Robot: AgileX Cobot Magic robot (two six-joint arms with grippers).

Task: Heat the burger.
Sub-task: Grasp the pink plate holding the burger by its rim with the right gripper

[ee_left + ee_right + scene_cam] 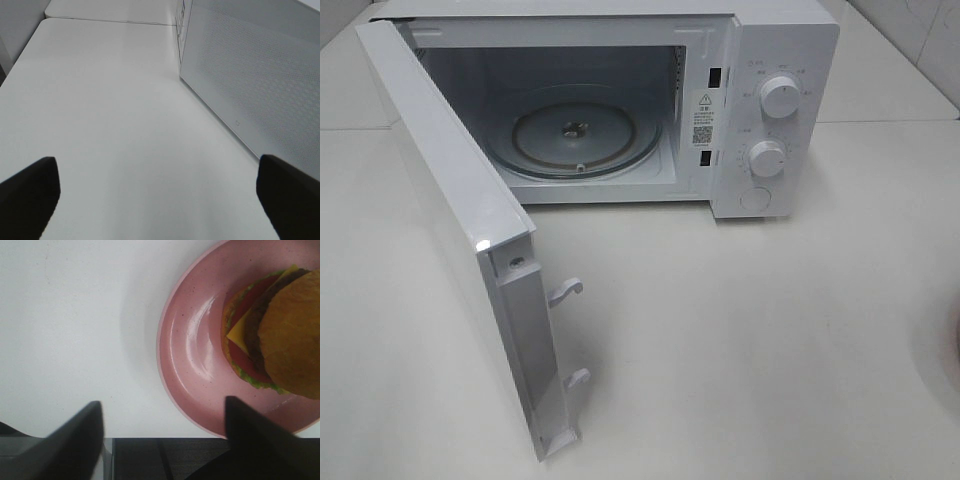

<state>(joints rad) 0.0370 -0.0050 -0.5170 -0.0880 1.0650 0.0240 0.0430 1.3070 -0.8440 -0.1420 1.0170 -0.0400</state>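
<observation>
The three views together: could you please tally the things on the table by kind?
Microwave: 1
Plate: 1
Burger: 1
Total: 3

glossy pink plate (195, 355), clear glass turntable (610, 140), smooth white table (750, 340).

The burger (280, 335) stood upright on a pink plate (195, 355), narrower than it. Taking the table (65, 330) edge as six o'clock, it sat off-centre toward three. A glossy golden-brown bun capped a dark patty, a yellow cheese corner jutted toward nine, and red tomato and green lettuce showed toward six
</observation>
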